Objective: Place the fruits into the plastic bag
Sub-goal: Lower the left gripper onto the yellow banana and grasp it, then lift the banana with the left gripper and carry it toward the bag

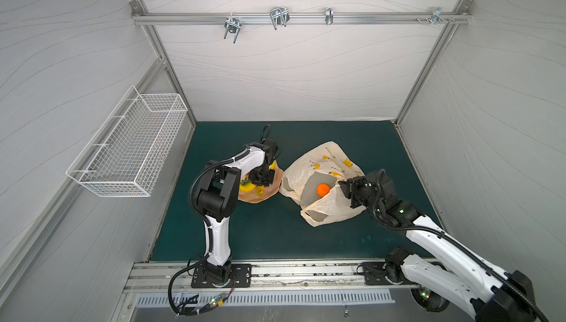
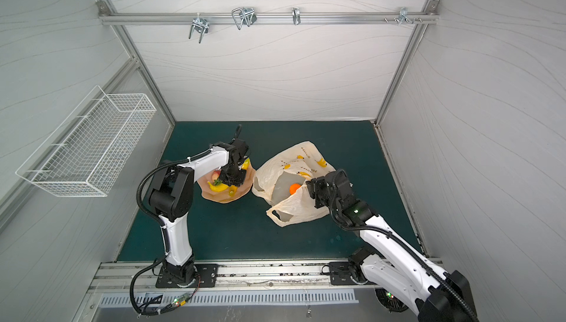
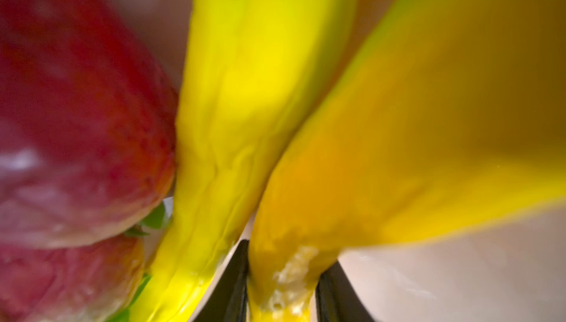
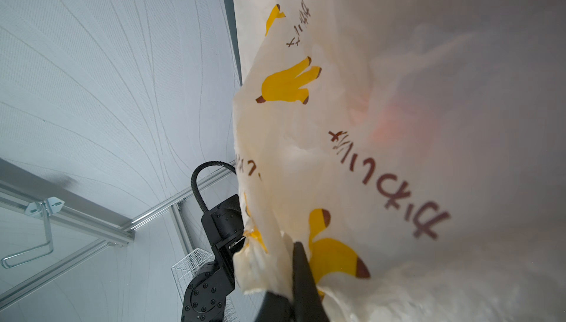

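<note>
The cream plastic bag (image 1: pixel 324 158) (image 2: pixel 294 161) lies at mid-table, and an orange (image 1: pixel 323 189) (image 2: pixel 295 188) sits in its open mouth. My right gripper (image 1: pixel 343 187) (image 4: pixel 291 262) is shut on the bag's rim (image 4: pixel 263 262) and holds it up. The other fruits lie in a peach-pink dish (image 1: pixel 269 195) (image 2: pixel 214 198). My left gripper (image 1: pixel 260 184) (image 3: pixel 289 253) reaches down into the dish, its jaws pressed on the narrow end of a deep yellow fruit (image 3: pixel 398 136). Beside that lie a yellow-green banana (image 3: pixel 251 90), a red apple (image 3: pixel 76 106) and a strawberry (image 3: pixel 61 280).
A white wire basket (image 1: pixel 128 142) hangs on the left wall. Metal hooks (image 1: pixel 278 17) sit on a rail across the back wall. The green mat (image 1: pixel 260 237) has enclosure walls on three sides and the arm bases along the front rail.
</note>
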Controlling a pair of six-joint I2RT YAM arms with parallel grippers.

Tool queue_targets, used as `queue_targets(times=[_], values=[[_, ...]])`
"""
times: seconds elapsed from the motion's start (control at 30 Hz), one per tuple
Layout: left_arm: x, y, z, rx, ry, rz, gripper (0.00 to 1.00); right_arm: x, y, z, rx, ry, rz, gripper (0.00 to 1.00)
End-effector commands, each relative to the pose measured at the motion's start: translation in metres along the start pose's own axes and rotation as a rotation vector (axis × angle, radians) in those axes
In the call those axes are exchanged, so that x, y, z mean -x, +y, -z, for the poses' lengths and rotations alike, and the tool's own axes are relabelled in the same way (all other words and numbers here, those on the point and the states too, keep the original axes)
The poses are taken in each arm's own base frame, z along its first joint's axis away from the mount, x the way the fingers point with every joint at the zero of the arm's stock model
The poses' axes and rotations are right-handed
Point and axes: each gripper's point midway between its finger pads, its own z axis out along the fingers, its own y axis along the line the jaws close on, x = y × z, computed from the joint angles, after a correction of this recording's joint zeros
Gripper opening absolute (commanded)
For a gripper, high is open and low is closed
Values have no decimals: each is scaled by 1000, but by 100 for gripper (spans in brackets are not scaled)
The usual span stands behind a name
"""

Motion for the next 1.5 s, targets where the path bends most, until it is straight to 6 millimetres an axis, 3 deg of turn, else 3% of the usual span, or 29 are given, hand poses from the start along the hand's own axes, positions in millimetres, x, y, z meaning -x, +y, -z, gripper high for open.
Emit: queue_targets(times=[0.0, 0.23, 0.5, 0.6, 0.83, 1.1, 1.47], values=[[6, 2, 20, -9, -58, -4, 26, -5, 11, 5, 17, 8, -51, 0], [6, 4, 41, -19, -109, 4, 15, -5, 11, 9, 19, 3, -50, 0], [0, 9, 100, -72, -248, 44, 9, -6, 12, 11, 21, 5, -44, 0], [-7, 6, 123, -113, -299, 45, 8, -6, 10, 10, 16, 5, -42, 0], [-36, -14, 155, -199, -396, -37, 6, -7, 10, 9, 14, 5, -43, 0], [-66, -35, 167, -242, -449, -153, 5, -9, 9, 7, 10, 14, -43, 0], [-122, -95, 142, -325, -377, -365, 6, -10, 9, 6, 9, 16, -40, 0]])
